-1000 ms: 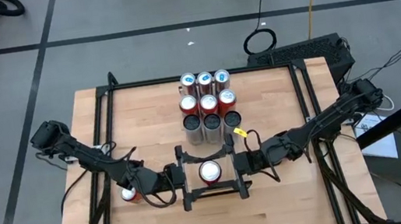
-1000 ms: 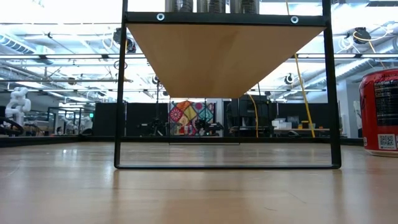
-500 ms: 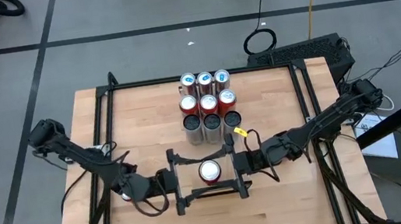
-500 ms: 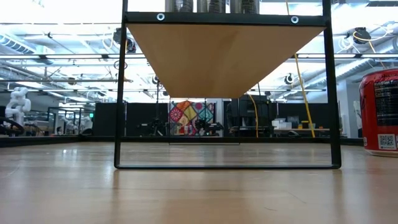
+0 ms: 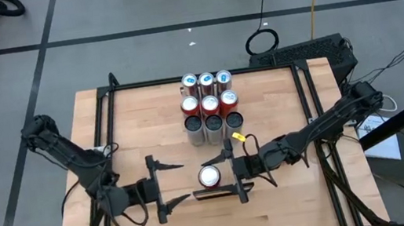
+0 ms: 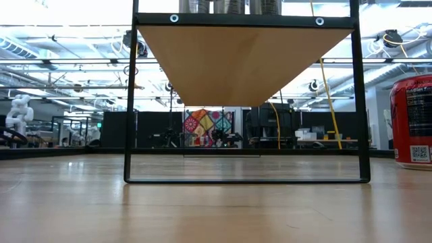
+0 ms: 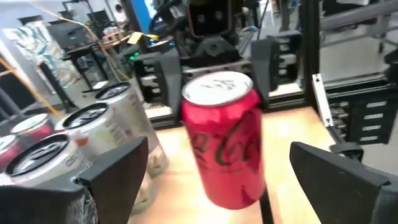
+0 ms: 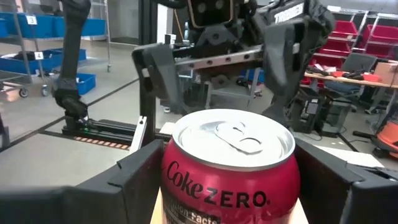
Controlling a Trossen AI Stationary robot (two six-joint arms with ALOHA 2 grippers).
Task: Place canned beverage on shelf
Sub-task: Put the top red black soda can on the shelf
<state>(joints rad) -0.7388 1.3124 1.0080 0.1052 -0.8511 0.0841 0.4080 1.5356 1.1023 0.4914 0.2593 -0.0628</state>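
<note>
High view: right hand [image 5: 223,175] grips upright can [image 5: 209,177]; left hand [image 5: 166,184] open.

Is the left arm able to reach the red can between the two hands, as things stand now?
Probably yes. The left hand is open, aimed at the red can, with bare table between. But the right hand stands around the can, so grasping room is tight.

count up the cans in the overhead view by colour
red cans: 4 (3 in the cluster's middle row, plus the Coke Zero can standing apart)
silver cans with dark lids: 3
cans with pale, blue-marked lids: 3, body colour hidden from above
total: 10
</note>
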